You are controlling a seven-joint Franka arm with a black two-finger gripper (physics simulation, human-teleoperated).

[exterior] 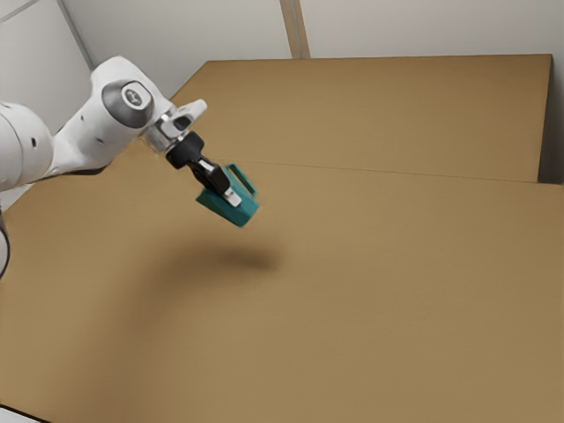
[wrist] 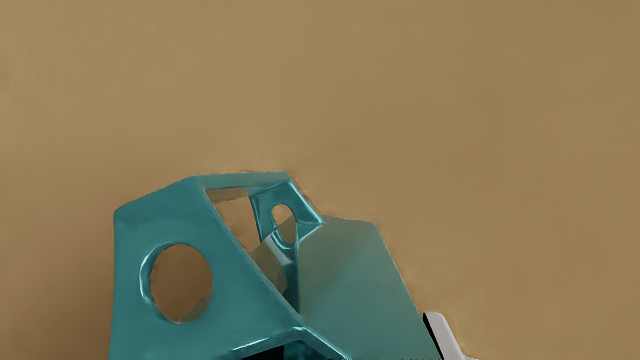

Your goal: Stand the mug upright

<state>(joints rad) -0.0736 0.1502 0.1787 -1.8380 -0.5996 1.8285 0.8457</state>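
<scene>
In the exterior view my gripper (exterior: pixel 231 196) is shut on the teal mug (exterior: pixel 243 211), which hangs tilted in the air above the table. The mug's angular handle sticks out on its upper side, toward the exterior view's right. The wrist view has the mug (wrist: pixel 360 270) close up, its handle with round holes standing out beside the body. There my gripper (wrist: pixel 352 347) has one pale fingertip against the mug's outer wall; the mug mostly hides the other finger.
The wide brown table (exterior: pixel 397 291) lies beneath, with a soft shadow below the raised mug. A brown panel (exterior: pixel 379 115) stands beyond it, before pale walls. No other objects are on the visible tabletop.
</scene>
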